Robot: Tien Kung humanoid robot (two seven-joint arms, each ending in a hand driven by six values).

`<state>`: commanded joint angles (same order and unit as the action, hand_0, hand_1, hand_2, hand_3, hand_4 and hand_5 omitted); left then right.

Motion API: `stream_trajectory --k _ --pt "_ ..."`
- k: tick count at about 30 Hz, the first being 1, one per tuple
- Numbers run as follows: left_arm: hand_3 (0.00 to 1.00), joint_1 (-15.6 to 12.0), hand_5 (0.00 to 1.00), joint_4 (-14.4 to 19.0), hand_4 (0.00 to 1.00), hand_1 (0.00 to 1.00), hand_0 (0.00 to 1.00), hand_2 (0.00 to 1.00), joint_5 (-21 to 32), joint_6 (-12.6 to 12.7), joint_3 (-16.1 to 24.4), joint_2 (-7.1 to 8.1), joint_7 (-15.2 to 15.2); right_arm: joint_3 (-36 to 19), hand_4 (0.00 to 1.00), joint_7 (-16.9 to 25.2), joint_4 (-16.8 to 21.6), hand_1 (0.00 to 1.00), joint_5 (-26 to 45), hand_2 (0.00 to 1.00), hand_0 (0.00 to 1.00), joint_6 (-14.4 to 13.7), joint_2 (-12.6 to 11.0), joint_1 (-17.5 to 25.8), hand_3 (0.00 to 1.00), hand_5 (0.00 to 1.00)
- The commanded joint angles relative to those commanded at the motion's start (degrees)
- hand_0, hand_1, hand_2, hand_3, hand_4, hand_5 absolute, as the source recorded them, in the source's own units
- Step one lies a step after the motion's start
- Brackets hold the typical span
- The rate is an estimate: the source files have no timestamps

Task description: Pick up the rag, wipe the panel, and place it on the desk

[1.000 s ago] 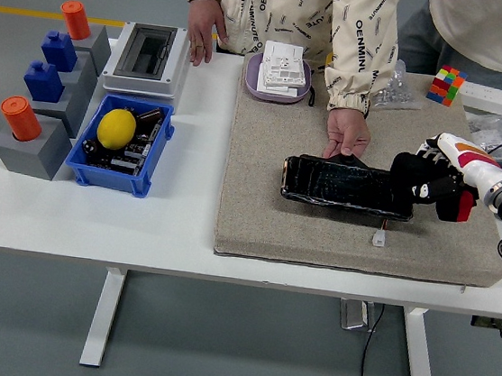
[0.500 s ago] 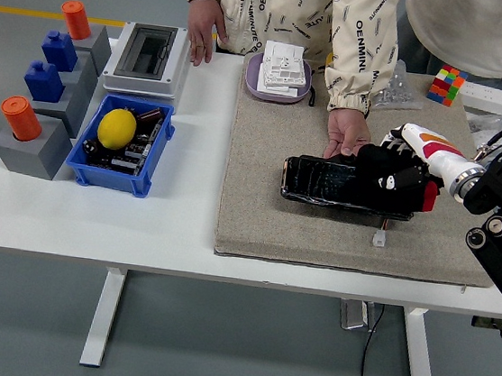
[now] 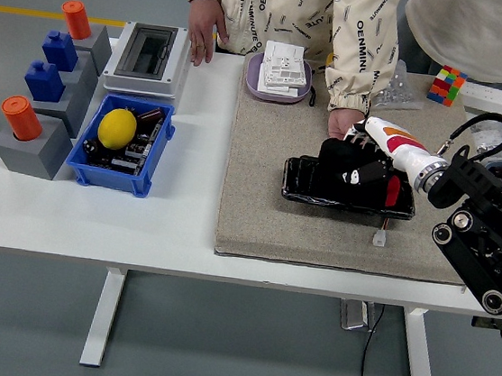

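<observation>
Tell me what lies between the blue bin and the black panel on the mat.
In the head view, between the blue bin and the black panel lie only bare white table and the mat.

A robotics lab or workshop: a white table (image 3: 183, 226) is standing on grey floor, carrying a blue parts bin (image 3: 115, 172) beside an electrical enclosure (image 3: 148, 54).

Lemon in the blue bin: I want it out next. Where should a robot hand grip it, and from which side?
Grip the lemon across its rounded middle, from straight above: it lies atop the parts, and the blue bin walls it in sideways.
</observation>
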<state>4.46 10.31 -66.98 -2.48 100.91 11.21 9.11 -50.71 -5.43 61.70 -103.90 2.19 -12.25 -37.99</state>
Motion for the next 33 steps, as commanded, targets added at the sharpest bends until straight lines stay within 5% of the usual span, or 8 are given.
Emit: stream_trajectory --k 23,33 --pt "0.619 0.4 0.570 0.0 0.684 0.715 0.721 0.767 0.3 0.1 -0.5 0.19 0.1 1.2 0.899 0.0 0.0 0.401 -0.4 0.458 0.287 -0.3 7.0 -2.8 0.451 0.002" --pt "0.619 0.4 0.569 0.0 0.683 0.715 0.720 0.767 0.5 0.1 -0.5 0.06 0.1 0.6 0.899 0.0 -1.0 0.400 -0.6 0.458 0.288 -0.4 6.2 -1.2 0.451 0.002"
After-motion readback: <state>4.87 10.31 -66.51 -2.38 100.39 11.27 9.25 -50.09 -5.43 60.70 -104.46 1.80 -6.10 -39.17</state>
